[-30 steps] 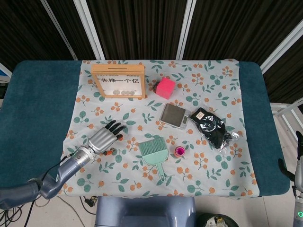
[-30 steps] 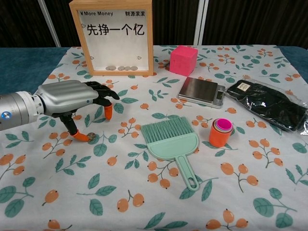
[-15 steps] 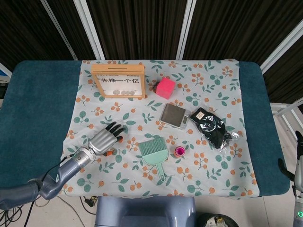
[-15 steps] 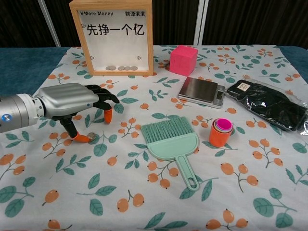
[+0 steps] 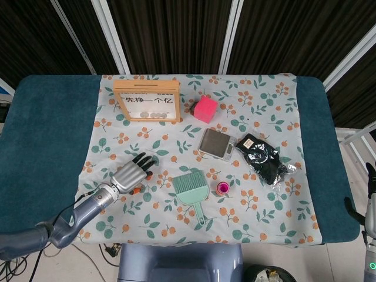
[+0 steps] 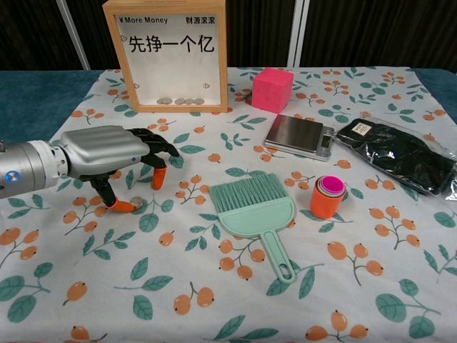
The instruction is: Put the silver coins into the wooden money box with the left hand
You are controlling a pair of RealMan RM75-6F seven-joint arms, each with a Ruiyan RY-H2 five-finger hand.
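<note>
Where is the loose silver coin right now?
In the chest view the silver coin lies on the floral cloth at the left, just beside the left robot hand thumb tip, left of the green brush.

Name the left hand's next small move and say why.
Probably close thumb and fingers on the coin. The left hand hovers over it, thumb tip beside it on the cloth, holding nothing yet; the money box stands behind.
</note>
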